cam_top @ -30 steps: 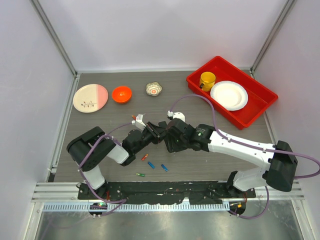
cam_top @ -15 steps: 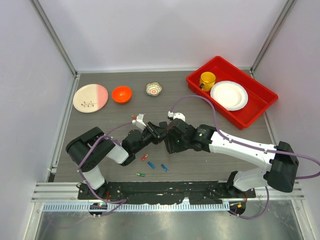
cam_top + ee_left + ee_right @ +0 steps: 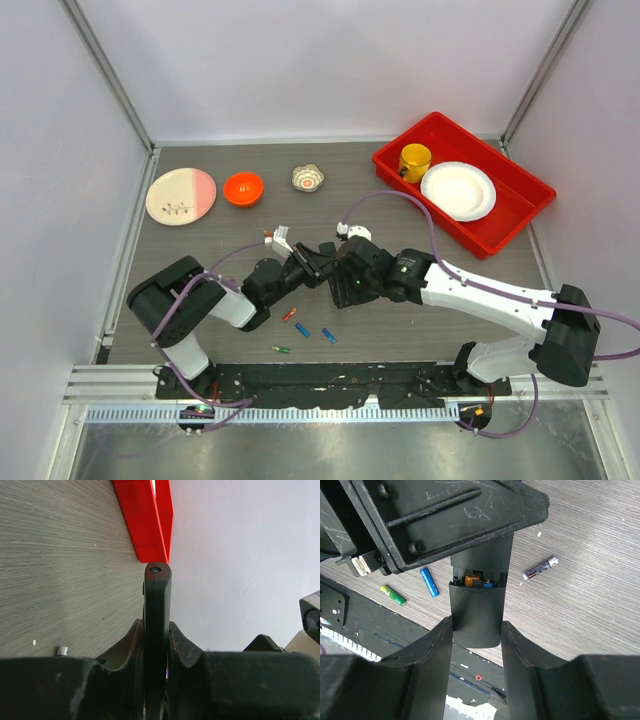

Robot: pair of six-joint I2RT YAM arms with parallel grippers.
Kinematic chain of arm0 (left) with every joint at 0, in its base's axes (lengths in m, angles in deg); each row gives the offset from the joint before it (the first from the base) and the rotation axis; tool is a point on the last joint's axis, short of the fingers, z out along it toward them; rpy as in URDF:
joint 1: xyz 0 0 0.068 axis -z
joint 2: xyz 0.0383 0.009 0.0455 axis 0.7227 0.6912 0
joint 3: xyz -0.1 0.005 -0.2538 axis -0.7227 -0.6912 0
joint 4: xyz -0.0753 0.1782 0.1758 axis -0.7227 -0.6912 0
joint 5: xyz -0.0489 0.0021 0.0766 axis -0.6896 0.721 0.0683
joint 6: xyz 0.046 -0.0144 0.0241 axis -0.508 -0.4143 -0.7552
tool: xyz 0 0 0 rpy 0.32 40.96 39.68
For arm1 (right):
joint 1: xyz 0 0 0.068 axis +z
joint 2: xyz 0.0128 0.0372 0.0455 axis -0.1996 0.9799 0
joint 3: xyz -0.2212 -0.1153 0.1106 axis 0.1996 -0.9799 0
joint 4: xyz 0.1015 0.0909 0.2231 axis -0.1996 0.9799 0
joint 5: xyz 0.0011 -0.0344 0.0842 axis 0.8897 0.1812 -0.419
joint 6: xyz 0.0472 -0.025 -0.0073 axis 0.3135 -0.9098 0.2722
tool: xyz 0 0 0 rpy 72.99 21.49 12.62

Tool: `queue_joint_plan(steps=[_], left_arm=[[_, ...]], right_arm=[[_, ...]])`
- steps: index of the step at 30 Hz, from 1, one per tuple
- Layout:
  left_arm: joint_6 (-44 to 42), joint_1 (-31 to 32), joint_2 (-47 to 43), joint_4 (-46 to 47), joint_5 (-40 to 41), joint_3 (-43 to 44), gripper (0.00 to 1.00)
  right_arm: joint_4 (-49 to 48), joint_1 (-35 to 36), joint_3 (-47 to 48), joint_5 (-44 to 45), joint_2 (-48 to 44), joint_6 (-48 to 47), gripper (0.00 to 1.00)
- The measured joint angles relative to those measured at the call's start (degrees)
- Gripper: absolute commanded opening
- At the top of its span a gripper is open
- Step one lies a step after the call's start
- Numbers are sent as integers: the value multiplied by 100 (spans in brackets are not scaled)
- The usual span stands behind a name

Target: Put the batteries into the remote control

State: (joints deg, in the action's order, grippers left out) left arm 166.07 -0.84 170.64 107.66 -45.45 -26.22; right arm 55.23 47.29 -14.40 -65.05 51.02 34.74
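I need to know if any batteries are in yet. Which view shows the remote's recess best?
Right wrist: the remote faces it, recess partly uncovered, with orange and blue batteries inside. Left wrist sees only its thin edge, clamped in the left gripper. From the top it is mostly hidden.

remote control (image 3: 476, 620) at centre, batteries (image 3: 302, 330) just before it, tray (image 3: 517, 203) behind right, plate (image 3: 181, 196) and bowl (image 3: 243, 188) behind left

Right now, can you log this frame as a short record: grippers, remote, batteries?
left gripper: shut on the remote control, seen edge-on between its fingers
right gripper: shut on the remote control's other end
recess: partly uncovered, orange and blue batteries inside
loose on table: blue battery, green battery, dark-and-silver cylinder
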Motion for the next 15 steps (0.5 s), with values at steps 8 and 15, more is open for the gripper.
queue_joint_plan(steps=[8,15], left_arm=[[-15,7,-70,2,-101,0,0],[-74,11,-83,2,-153,0,0]], right_arm=[[-20,-120,-24,-177,-87,4,1],[-22,-157,-24,-275,-92,4,1]])
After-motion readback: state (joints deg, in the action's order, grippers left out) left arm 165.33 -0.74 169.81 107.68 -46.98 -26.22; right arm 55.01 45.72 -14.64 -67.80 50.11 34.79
